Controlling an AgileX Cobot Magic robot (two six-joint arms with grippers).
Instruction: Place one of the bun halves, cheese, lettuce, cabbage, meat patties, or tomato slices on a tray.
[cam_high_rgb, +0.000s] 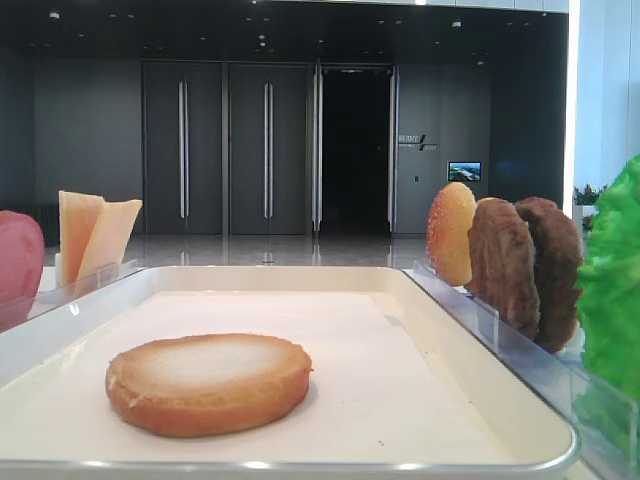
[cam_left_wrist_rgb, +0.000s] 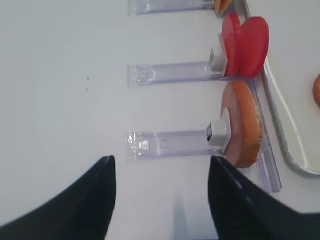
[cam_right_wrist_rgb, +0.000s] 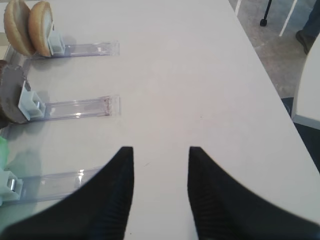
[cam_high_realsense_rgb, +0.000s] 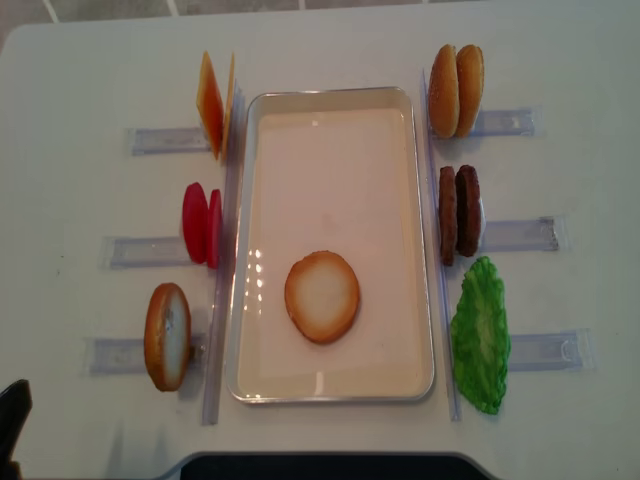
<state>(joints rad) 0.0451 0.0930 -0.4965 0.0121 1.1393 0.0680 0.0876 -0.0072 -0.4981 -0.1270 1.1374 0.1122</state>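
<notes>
Flat bun half (cam_high_realsense_rgb: 322, 296) lies on tray (cam_high_realsense_rgb: 410, 250), placement apparently done. Left gripper (cam_left_wrist_rgb: 161, 172) wide, empty, bun ahead-right of fingers. Right gripper (cam_right_wrist_rgb: 161, 165) parted, empty, racks ahead-left.

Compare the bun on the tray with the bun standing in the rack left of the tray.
The tray bun lies flat, pale face up; the rack bun stands on edge. The tray bun sits on the tray, the rack bun outside it, against a clear rack on the table. Both are round with golden-brown rims.
</notes>
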